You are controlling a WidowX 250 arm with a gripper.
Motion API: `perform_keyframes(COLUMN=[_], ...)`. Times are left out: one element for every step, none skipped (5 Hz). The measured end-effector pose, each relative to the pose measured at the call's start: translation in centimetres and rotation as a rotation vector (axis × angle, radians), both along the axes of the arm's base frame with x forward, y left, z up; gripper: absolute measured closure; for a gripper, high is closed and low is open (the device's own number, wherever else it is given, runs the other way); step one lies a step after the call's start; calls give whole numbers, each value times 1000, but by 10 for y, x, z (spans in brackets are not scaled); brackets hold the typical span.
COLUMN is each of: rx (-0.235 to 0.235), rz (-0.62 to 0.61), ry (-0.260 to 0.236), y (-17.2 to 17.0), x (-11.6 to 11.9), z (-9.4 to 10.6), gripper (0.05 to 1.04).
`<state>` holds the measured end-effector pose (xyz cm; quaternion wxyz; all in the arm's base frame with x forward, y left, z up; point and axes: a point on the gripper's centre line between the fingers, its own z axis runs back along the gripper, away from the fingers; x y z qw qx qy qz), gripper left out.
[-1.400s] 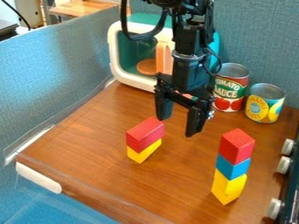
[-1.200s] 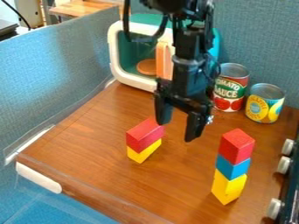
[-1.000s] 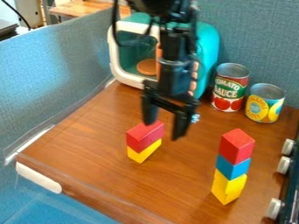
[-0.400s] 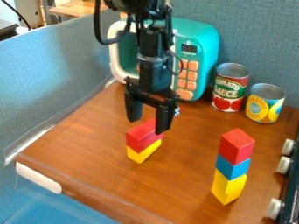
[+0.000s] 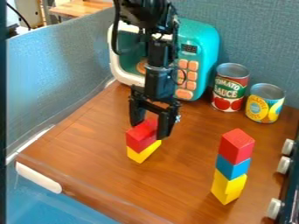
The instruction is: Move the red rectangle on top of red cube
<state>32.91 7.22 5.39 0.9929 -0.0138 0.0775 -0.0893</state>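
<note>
One fixed cam, above the near side of the table (image 5: pixel 175 183), angled down, facing the far partition (image 5: pixel 251 39). Medium-close: the toy microwave (image 5: pixel 203 63) fits in frame, table's near right corner is cut off.

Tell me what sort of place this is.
Probably a toy kitchen set up for play or testing: a small teal toy microwave, two food cans, and coloured blocks stacked on a wooden counter.
</note>
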Motion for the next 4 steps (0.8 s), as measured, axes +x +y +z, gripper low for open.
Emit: perform_keyframes(rx=[3, -6, -18, -36], rz=[11, 6, -9, -19], ry=[7, 5, 7, 4], y=[0, -1, -3, -5], x=[0, 1, 2, 3], z=[0, 2, 4, 6], gripper=[138, 422, 543, 543])
